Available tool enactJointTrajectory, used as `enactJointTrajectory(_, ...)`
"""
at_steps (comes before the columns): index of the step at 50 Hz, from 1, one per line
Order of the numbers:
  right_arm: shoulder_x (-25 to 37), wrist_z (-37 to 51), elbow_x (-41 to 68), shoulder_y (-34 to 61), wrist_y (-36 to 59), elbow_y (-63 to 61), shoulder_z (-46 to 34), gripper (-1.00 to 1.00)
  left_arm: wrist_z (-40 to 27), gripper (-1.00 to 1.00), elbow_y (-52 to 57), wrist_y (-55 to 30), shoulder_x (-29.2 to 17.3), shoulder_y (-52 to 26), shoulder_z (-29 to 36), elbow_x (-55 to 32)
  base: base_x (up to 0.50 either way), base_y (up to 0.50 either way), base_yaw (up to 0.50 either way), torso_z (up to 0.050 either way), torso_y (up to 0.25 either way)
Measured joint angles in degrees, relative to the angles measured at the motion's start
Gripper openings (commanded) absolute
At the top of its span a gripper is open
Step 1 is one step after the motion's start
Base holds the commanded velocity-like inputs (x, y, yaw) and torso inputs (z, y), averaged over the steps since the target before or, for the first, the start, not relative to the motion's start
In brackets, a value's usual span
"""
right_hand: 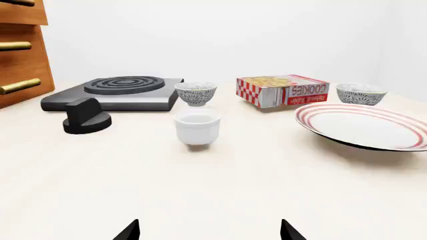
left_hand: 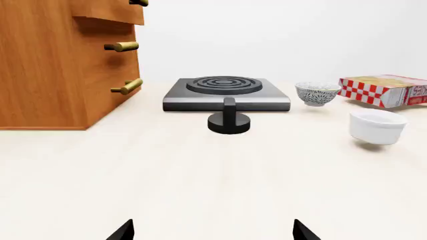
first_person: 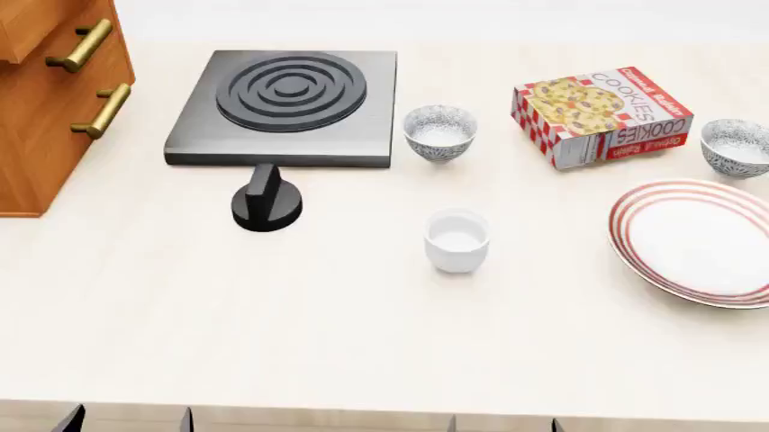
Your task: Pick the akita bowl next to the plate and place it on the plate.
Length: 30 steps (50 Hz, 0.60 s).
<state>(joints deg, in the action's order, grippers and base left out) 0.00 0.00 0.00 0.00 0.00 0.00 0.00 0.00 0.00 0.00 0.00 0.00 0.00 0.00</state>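
Left wrist: left gripper (left_hand: 213, 232) jaws spread, empty; table (left_hand: 200, 180) bare nearby.
Head: akita bowl (first_person: 736, 147) far right, just beyond plate (first_person: 697, 241), not on it.
Right wrist: right gripper (right_hand: 210, 231) jaws spread, empty. Pick and placement outstanding.

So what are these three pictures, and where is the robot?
They come from a simulated robot with two arms. One camera sits on its head looking down at the pale table; the others sit by each gripper, whose dark tips peek in below: left gripper, right gripper. Both are open, holding nothing. On the table: a black hotplate, a black knob, a plain white cup, a cookie box, two speckled bowls and a red-ringed white plate. The bowl beside the plate goes on it.
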Motion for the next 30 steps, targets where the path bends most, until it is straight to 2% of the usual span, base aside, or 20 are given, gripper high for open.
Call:
enactJointTrajectory(18, 2.24, 2.75, -0.14, 0.09, 0.12, 0.4, -3.34, 1.0, -3.0, 1.0, -0.16, 0.68, -2.08, -0.14, 2.64, -0.97, 0.0, 0.0, 0.0, 0.0, 0.0)
enactJointTrajectory(30, 3.53, 4.0, 0.84, -0.22, 0.49, -0.7, -4.89, 1.0, -3.65, 1.0, 1.73, -1.54, -3.24, -0.35, 3.04, -5.35, 0.0, 0.0, 0.0, 0.0, 0.0)
